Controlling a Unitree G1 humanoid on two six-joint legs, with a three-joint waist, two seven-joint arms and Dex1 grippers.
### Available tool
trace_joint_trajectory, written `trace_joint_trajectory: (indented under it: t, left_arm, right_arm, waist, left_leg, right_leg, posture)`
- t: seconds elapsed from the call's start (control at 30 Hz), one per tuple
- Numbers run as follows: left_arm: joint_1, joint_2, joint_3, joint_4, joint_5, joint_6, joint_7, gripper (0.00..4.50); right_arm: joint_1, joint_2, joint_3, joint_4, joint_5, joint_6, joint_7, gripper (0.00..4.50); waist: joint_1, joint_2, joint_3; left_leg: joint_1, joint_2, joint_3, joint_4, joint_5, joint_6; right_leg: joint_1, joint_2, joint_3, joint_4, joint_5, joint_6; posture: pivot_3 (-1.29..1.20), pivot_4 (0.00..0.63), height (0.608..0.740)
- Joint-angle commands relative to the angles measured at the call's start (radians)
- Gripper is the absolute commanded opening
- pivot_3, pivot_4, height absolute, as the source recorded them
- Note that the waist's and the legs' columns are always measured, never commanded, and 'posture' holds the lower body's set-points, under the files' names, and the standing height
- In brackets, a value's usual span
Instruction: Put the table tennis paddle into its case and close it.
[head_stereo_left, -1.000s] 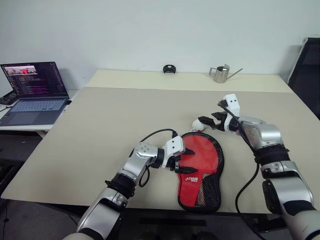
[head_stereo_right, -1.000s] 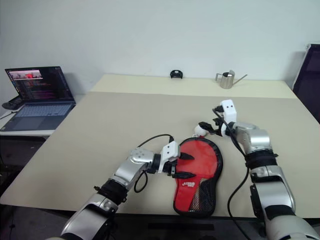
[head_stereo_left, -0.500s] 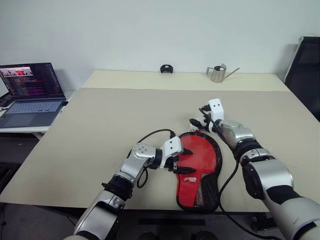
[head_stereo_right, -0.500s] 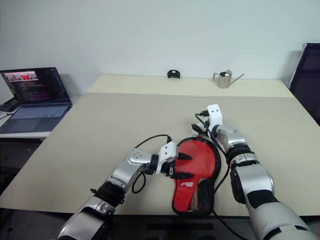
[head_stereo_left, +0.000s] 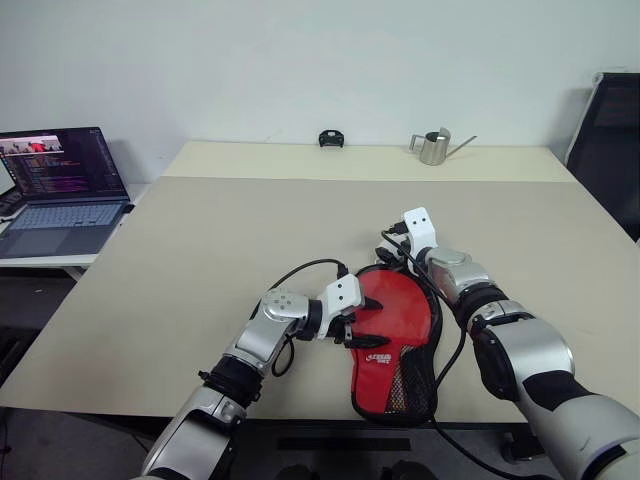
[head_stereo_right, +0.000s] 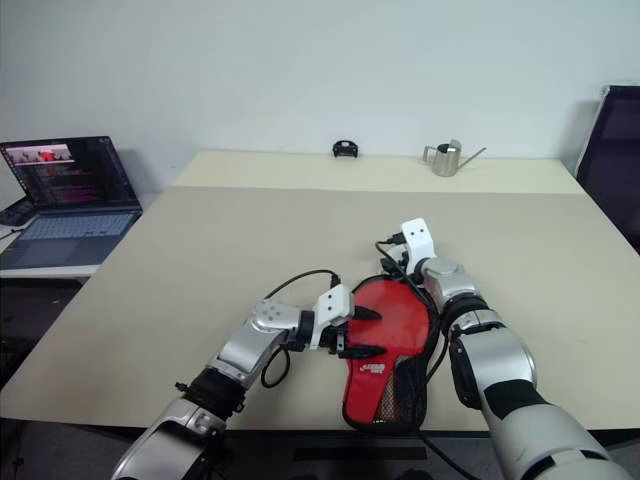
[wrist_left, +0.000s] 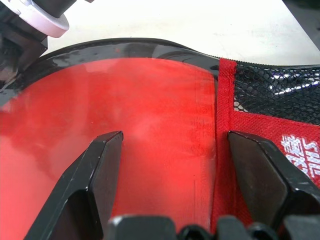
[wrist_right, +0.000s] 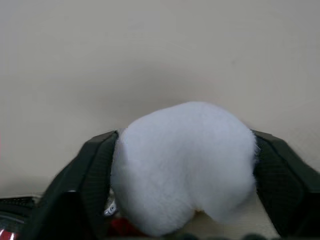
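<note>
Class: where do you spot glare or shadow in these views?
Left wrist view: pale glare smears the case's glossy red face and black rim. Right wrist view: the white fluffy ball in the right pincer throws a soft shadow on the table. Left eye view: even light, faint shadows.

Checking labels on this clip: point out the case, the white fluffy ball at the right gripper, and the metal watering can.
case (head_stereo_left: 398, 318), left eye view, red round face.
white fluffy ball (wrist_right: 182, 160), right wrist view, middle of the fluff.
metal watering can (head_stereo_left: 434, 148), left eye view, its body.
</note>
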Motion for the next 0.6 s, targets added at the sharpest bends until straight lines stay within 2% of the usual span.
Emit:
trace_joint_trajectory:
  t: [0.03,0.1,0.2,0.23,0.33,0.6]
  left_arm:
    - [-0.001,-0.007,-0.052,0.043,0.047,-0.018,-0.004,3.66]
    - [-0.013,-0.014,-0.063,0.074,0.062,-0.037,-0.004,3.66]
    - [-0.031,-0.024,-0.080,0.128,0.078,-0.057,-0.014,3.66]
    - [-0.036,-0.026,-0.084,0.146,0.083,-0.065,-0.018,3.66]
    - [-0.050,-0.030,-0.091,0.194,0.091,-0.084,-0.031,3.66]
    - [-0.073,-0.042,-0.098,0.327,0.118,-0.141,-0.038,3.66]
  right_arm:
    - [-0.013,-0.002,-0.007,-0.014,-0.016,-0.022,-0.005,2.45]
    - [-0.010,-0.001,-0.006,-0.016,-0.021,-0.023,-0.004,1.76]
    - [-0.007,0.001,-0.008,-0.018,-0.027,-0.025,-0.004,0.98]
    - [-0.006,0.002,-0.009,-0.019,-0.028,-0.025,-0.005,0.85]
    - [-0.007,0.004,-0.013,-0.021,-0.031,-0.027,-0.009,0.66]
    - [-0.016,-0.020,-0.015,-0.034,-0.044,-0.049,-0.038,0.66]
  waist:
    - [0.000,0.000,0.000]
    - [0.001,0.001,-0.001]
    - [0.002,0.001,-0.001]
    - [0.002,0.001,-0.001]
    - [0.002,0.002,-0.002]
    - [0.004,0.002,-0.002]
  left_leg:
    - [0.000,0.000,0.000,0.000,0.000,0.000]
    - [0.000,0.000,0.000,0.000,0.000,0.000]
    - [0.001,-0.001,0.000,0.000,0.000,0.000]
    - [0.002,-0.001,0.000,0.000,0.000,0.000]
    - [0.004,-0.001,0.000,0.000,0.000,0.001]
    - [0.007,-0.005,0.000,0.000,0.000,0.004]
  right_leg:
    - [0.000,0.000,0.000,0.000,0.000,0.000]
    - [0.000,0.000,0.000,0.000,0.000,0.000]
    - [0.002,0.000,0.000,0.000,0.000,0.000]
    - [0.002,0.000,0.000,0.000,0.000,0.000]
    - [0.004,0.000,0.000,0.001,0.000,0.000]
    - [0.005,-0.001,0.000,0.005,0.000,0.000]
  posture:
    - [0.00,0.150,0.740]
    - [0.00,0.150,0.740]
    - [0.00,0.150,0.740]
    - [0.00,0.150,0.740]
    - [0.00,0.150,0.740]
    - [0.00,0.150,0.740]
